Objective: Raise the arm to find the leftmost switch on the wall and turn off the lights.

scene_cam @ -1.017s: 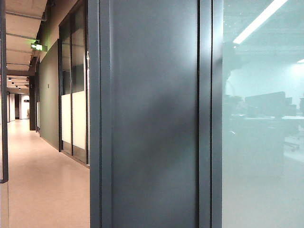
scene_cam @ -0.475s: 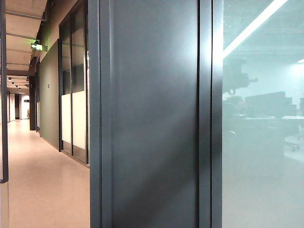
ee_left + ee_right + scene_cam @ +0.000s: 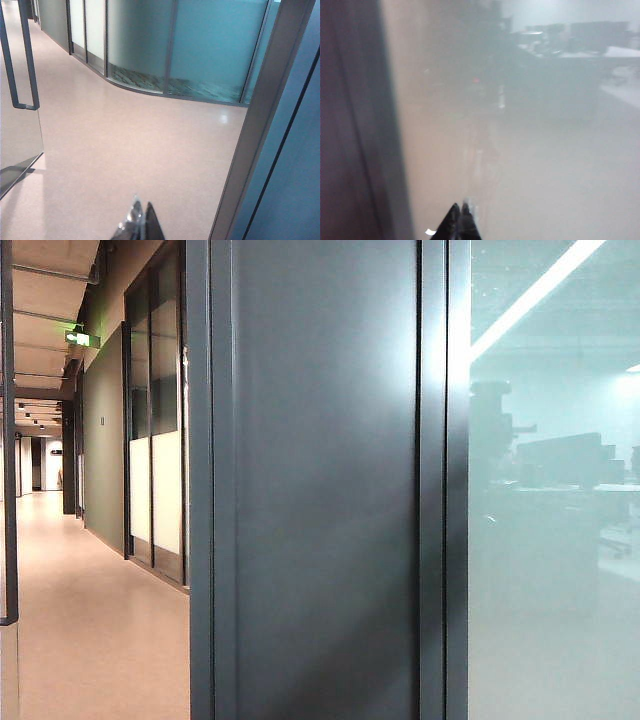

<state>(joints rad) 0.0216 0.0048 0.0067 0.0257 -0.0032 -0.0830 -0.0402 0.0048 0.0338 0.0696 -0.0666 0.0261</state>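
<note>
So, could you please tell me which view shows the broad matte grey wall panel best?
The exterior view: the broad matte grey wall panel fills its centre. The left wrist view catches only an edge; the right wrist view shows blurred glass.

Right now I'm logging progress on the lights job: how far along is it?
Done: little that shows. The ceiling light strip reflected in the frosted glass pane is lit. In hand: the search. The left gripper, shut, points at the corridor floor; the right gripper, shut, faces the glass. Left: finding the switch, since none shows on the grey wall panel, then pressing it.
</note>
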